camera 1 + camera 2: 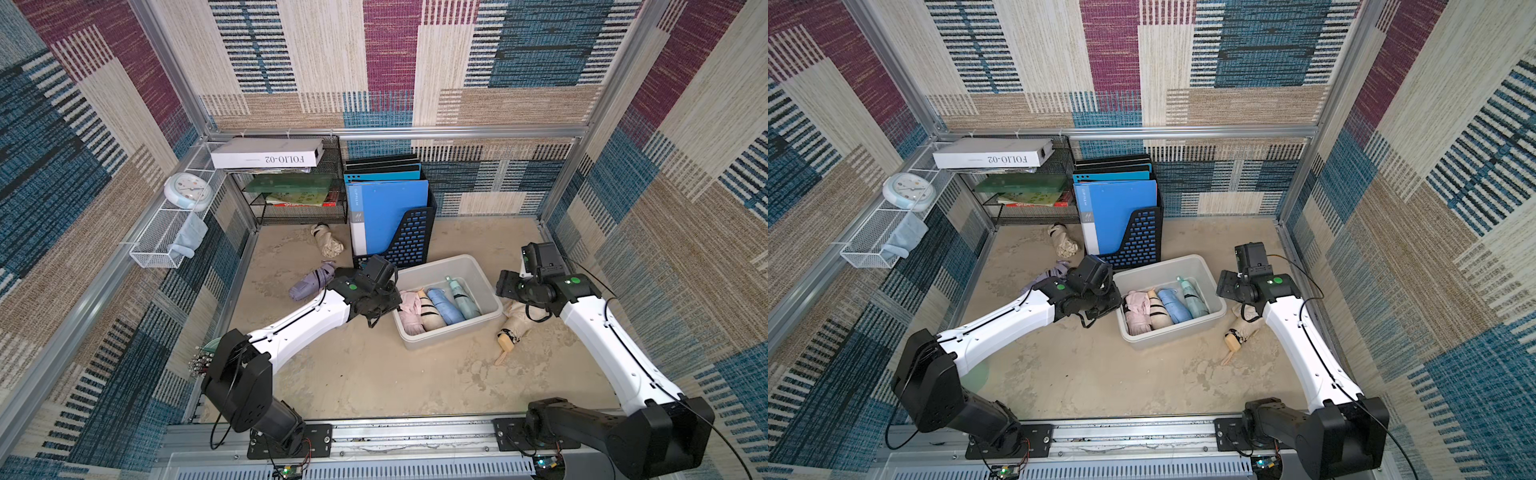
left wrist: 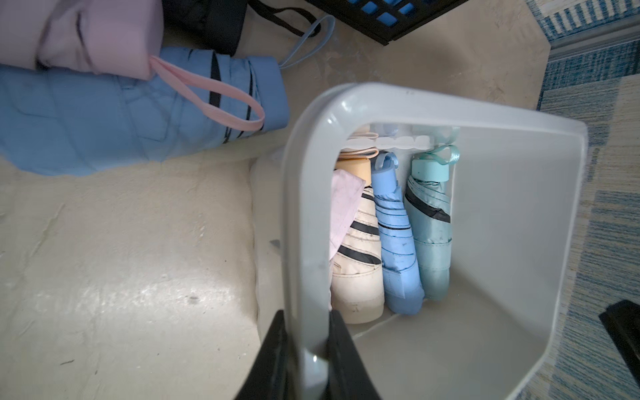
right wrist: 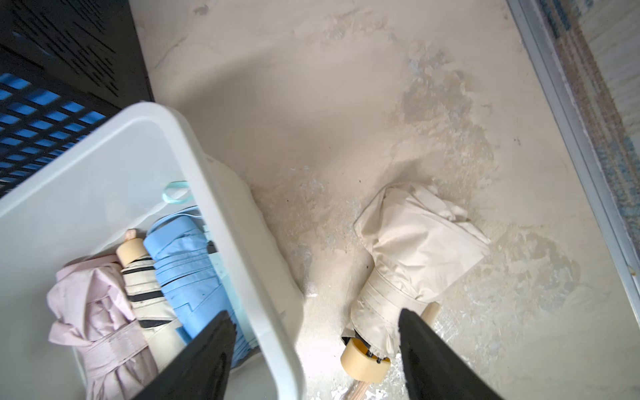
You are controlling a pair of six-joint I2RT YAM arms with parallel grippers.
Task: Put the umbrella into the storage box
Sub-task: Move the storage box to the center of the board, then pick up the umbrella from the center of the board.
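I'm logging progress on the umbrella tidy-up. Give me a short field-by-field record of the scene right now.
storage box: on the table, beside the black file holder
inside box: pink umbrella, striped cream umbrella, blue umbrella, teal umbrella, side by side
outside box: plain cream umbrella on its right; purple umbrella and beige umbrella on its left
left tool: slightly open around the box's rim
right tool: open, above the box's edge and the plain cream umbrella

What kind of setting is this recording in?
Probably a mock home-office corner inside a robot test cell: carpet-covered walls on an aluminium frame, a black file holder with blue folders, and a mesh book shelf.
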